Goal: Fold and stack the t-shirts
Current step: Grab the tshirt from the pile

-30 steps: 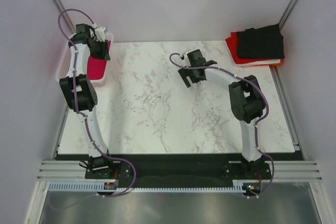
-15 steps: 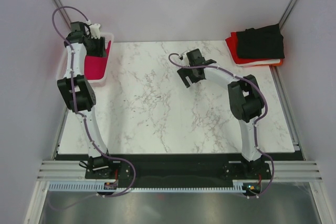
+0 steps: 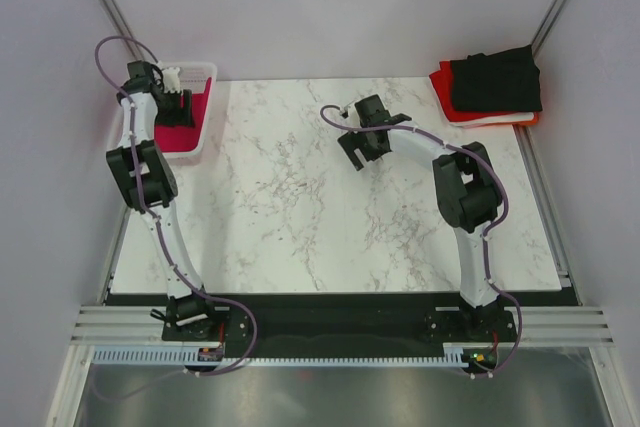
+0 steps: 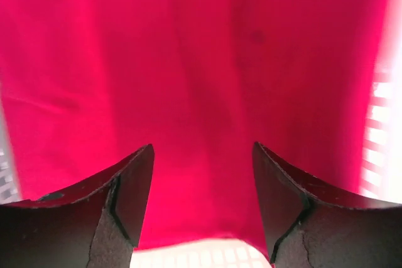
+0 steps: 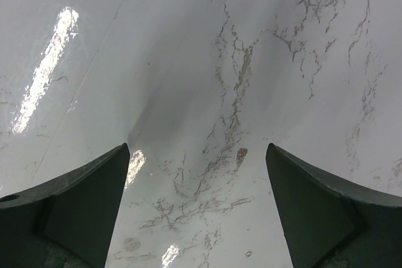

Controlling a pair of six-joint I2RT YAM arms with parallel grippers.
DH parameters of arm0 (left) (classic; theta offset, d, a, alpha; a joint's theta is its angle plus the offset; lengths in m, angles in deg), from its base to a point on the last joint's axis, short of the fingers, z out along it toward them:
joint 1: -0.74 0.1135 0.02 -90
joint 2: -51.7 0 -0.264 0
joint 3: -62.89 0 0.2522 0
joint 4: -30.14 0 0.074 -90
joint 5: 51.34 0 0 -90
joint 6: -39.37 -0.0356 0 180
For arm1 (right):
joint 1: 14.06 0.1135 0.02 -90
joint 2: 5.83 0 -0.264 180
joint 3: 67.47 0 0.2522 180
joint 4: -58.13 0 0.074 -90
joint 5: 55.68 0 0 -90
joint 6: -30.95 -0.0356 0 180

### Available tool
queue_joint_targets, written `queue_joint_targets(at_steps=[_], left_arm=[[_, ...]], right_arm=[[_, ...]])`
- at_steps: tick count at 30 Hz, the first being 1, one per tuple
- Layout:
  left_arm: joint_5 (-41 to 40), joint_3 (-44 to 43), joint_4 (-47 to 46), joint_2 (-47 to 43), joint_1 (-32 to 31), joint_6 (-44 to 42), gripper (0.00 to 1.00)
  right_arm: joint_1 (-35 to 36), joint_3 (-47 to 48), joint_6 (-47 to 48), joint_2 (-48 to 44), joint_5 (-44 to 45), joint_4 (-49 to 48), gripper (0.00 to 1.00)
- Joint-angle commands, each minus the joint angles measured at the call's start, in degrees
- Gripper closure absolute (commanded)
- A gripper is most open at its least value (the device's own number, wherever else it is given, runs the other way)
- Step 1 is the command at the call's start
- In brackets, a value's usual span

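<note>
Worktop: the marble worktop [image 3: 300, 227] shows no cloth across its middle and near parts. No shirt is spread out for folding yet, though there is room for one.
Folded stack: it sits at the far right corner. The black t-shirt [image 3: 495, 79] is on top, the orange-red t-shirt [image 3: 443, 87] shows at its left edge, and a sliver of the white t-shirt [image 3: 497, 118] shows along the near edge. These three look finished.
Basket: the white mesh basket [image 3: 207, 119] stands at the far left corner, well apart from the stack.
Crimson-pink t-shirt [image 3: 178, 135]: it lies loose and unfolded inside the basket and fills the left wrist view [image 4: 201, 61]. This seems to be the remaining work: lift it out, spread it, fold it and carry it across to the stack.
Left claw [image 3: 172, 97]: it is low over the basket with its jaws standing wide apart [image 4: 202, 149]. The crimson cloth is beneath them and nothing is pinched between them.
Right claw [image 3: 368, 139]: it hovers over bare marble, far of centre, spread to its widest [image 5: 196, 149] and holding nothing.
In the way: the basket walls sit close around the left claw, and mesh shows at both sides of the cloth. A careless pinch could catch the mesh, or the shirt could drag the basket along. Whether another shirt lies under the crimson one cannot be told.
</note>
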Motion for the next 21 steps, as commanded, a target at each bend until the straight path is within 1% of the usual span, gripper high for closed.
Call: queue_joint_targets(at_steps=[1,3,4,5,7,8,9,10,14,17,18,21], left_arm=[[-1.0,-0.6,-0.1,3.0,0.8,-1.6,0.28],[-2.3,-0.6,-0.1,4.4,0.9,-2.3,0.29],[-2.5,-0.6,-0.2,4.8,0.9,-2.7,0.31],[-2.9,-0.6,-0.1,5.5,0.9,-3.0,0.35],[-3.1,-0.5,0.0,6.4,0.9,-3.9,0.49],[-3.1,-0.3,0.0,6.7,0.9,-4.1,0.57],[-2.8,-0.2,0.0,6.8,1.0,-4.4,0.89],[-2.5,-0.1,0.0,6.7,0.9,-4.4,0.98],[-1.8,-0.6,-0.3,3.9,0.9,-2.8,0.98],[-1.7,-2.2,-1.2,-1.8,0.9,-1.0,0.98],[-1.7,-2.9,-2.4,-5.6,0.9,-0.3,0.98],[-2.0,-4.1,-3.6,-11.3,0.9,0.9,0.98]], right_arm=[[0.1,1.6,1.0,0.5,-0.1,0.1,0.02],[0.2,1.9,1.3,0.9,0.1,0.2,0.02],[0.2,2.0,1.3,1.0,0.2,0.3,0.02],[0.2,2.1,1.4,1.1,0.3,0.2,0.02],[0.2,2.5,1.4,1.7,0.4,0.3,0.02],[0.1,2.6,1.4,1.8,0.5,0.4,0.02],[0.1,2.8,1.4,2.2,0.7,0.4,0.02],[0.2,2.9,1.4,2.2,0.7,0.4,0.02],[0.1,2.9,1.6,1.7,1.0,0.5,0.02],[0.2,2.8,1.9,0.3,1.3,-0.1,0.02],[0.2,2.8,2.0,-0.4,2.4,-0.5,0.02],[0.2,3.9,1.6,-0.7,4.6,-1.6,0.02]])
